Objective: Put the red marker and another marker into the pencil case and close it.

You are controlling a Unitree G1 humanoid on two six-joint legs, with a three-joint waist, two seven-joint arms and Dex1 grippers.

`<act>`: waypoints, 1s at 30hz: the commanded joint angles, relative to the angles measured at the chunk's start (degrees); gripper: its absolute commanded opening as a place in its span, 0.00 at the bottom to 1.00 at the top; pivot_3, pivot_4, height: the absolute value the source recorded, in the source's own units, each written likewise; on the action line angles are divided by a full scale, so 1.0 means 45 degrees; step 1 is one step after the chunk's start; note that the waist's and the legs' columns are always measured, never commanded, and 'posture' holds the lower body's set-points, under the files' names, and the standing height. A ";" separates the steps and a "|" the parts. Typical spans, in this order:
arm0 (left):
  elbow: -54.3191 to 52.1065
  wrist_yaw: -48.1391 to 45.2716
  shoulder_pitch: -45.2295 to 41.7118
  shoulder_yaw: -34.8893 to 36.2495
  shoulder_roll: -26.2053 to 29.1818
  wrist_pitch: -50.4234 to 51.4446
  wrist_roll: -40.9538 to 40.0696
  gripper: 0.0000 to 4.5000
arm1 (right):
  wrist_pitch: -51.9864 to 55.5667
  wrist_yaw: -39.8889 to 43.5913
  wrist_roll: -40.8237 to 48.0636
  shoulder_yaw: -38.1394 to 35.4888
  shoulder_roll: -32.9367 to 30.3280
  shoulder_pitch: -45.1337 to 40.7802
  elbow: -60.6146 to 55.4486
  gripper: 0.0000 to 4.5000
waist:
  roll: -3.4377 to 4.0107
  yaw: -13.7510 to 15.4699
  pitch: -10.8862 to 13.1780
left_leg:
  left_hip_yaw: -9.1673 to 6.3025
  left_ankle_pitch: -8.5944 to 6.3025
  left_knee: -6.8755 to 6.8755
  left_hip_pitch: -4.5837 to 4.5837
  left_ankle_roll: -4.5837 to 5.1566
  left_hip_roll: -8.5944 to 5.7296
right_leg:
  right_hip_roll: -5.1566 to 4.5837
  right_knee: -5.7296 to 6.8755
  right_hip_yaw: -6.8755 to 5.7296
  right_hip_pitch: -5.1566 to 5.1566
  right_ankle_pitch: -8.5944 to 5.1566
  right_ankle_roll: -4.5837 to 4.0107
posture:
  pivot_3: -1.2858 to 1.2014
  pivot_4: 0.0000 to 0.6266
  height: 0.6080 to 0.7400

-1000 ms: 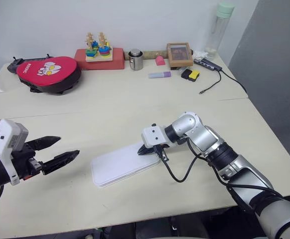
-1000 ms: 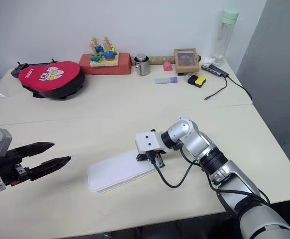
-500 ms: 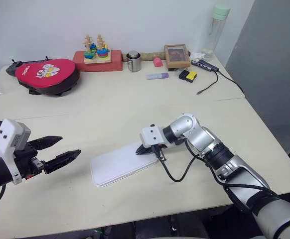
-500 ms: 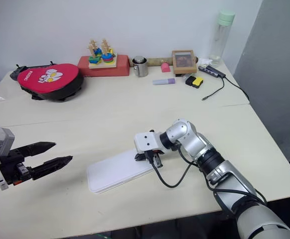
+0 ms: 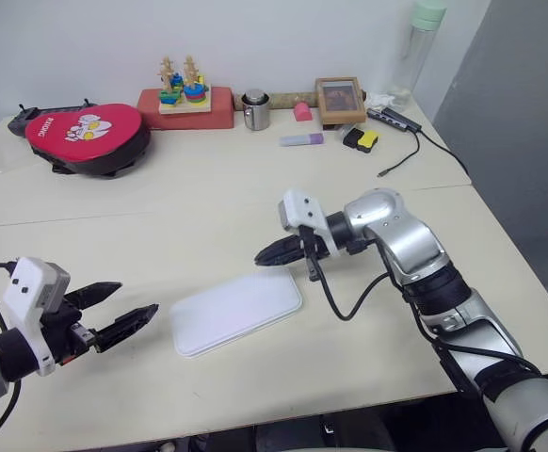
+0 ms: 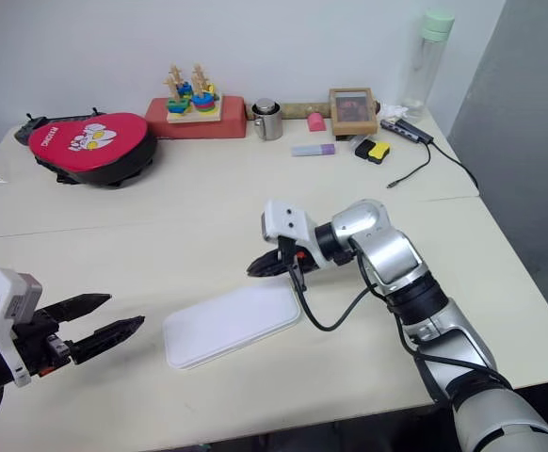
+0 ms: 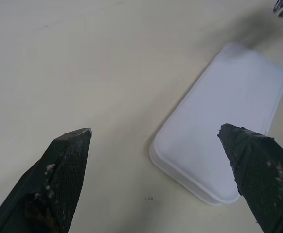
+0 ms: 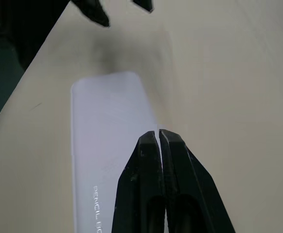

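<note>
The left gripper (image 5: pixel 128 318) is seen at the near left of the table (image 5: pixel 208 221), its two black fingers (image 7: pixel 66 170) spread wide apart with nothing between them, pointed toward the pencil case (image 5: pixel 236 312). The pencil case, a flat white box with its lid down, lies just right of that gripper near the table's front edge, its long side running from near left to far right. Above its far right corner the right gripper (image 5: pixel 266 255) is held clear of the lid, its fingers pressed together and empty. Along the far edge are seen a red pouch (image 5: pixel 86 134), a stacking toy (image 5: pixel 183 85), a metal cup (image 5: pixel 255 109) and a purple highlighter (image 5: pixel 300 140).
</note>
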 commanded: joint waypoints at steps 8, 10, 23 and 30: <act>-0.0061 0.4293 -0.0388 -0.0004 -0.4141 -0.2422 0.1659 1.00 | 0.1975 -0.4076 0.0405 -0.1902 -0.0352 0.2840 -0.1913 0.02 | -0.0025 0.0222 -0.0014 | 0.0018 0.0000 0.0022 -0.0013 0.0001 -0.0016 | -0.0012 -0.0037 0.0020 0.0018 0.0027 0.0040 | 0.52 0.24 1.00; 0.0116 0.4632 -0.0467 0.0323 -0.4287 -0.2403 0.1373 1.00 | 0.2276 -0.4645 0.0597 -0.2176 -0.0272 0.3280 -0.2307 0.02 | -0.0023 0.0252 -0.0014 | 0.0010 0.0001 0.0019 -0.0009 0.0001 -0.0015 | -0.0010 -0.0018 0.0015 0.0012 0.0026 0.0038 | 0.52 0.24 1.00; 0.0240 0.7976 -0.1575 -0.1185 -0.6470 -0.4075 0.3258 1.00 | -0.2038 -0.9986 -0.0501 -0.4080 0.1247 0.7751 -0.3604 0.02 | -0.0069 0.0375 -0.0048 | 0.0031 0.0001 0.0032 -0.0021 0.0000 -0.0031 | -0.0025 -0.0061 0.0032 0.0033 0.0047 0.0071 | 0.52 0.24 1.00; -0.0016 0.8086 -0.0968 -0.1819 -0.6846 -0.4406 0.3489 1.00 | -0.2807 -1.0967 -0.0666 -0.4216 0.1296 0.8727 -0.3848 0.02 | -0.0069 0.0292 -0.0048 | 0.0042 0.0001 0.0029 -0.0005 0.0000 -0.0028 | -0.0021 -0.0049 0.0043 0.0035 0.0043 0.0062 | 0.52 0.24 1.00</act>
